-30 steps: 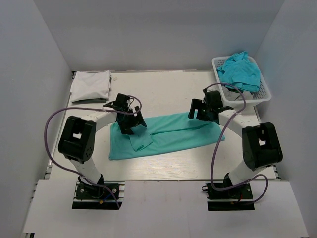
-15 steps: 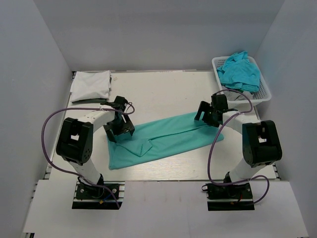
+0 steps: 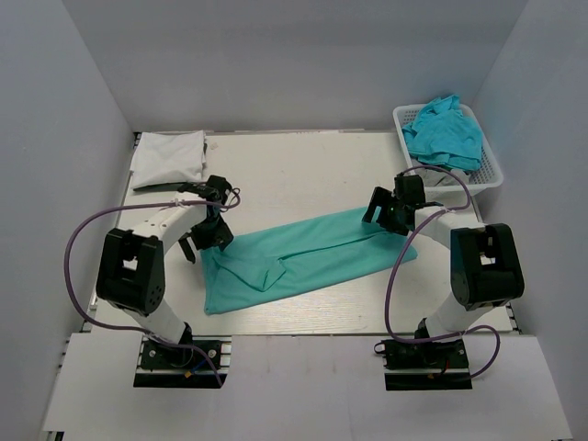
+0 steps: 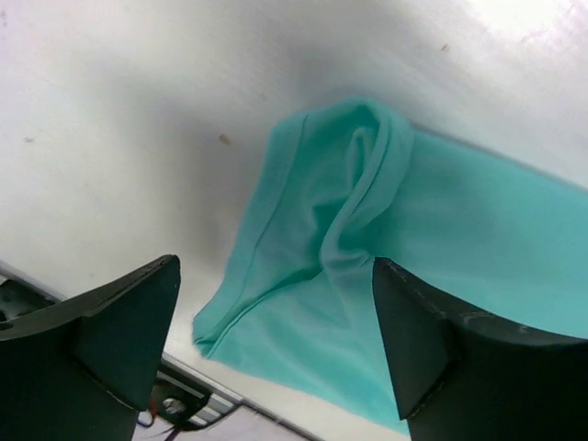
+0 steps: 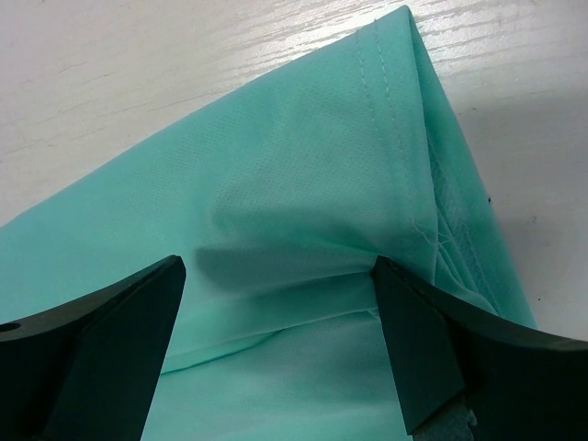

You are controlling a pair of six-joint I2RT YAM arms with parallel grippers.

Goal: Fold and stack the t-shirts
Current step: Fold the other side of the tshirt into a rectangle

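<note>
A teal t-shirt (image 3: pixel 303 257) lies folded lengthwise across the table, its left end bunched and creased. My left gripper (image 3: pixel 204 241) is open just above that left end, and the wrist view shows the rumpled corner (image 4: pixel 340 239) between its fingers. My right gripper (image 3: pixel 388 220) is open and low over the shirt's right end, and its wrist view shows the hemmed corner (image 5: pixel 367 165) lying flat with a raised fold between the fingers. Neither gripper holds cloth. A folded white t-shirt (image 3: pixel 168 156) lies at the back left.
A white basket (image 3: pixel 494 175) at the back right holds several crumpled teal shirts (image 3: pixel 445 130). Grey walls close in the table on three sides. Purple cables loop off both arms. The table's near edge and a metal rail (image 4: pixel 197 395) show in the left wrist view.
My left gripper moved left and toward the near side, off the shirt's fold to its left end. The shirt's left part shifted and bunched. My right gripper moved slightly right, over the right end.
</note>
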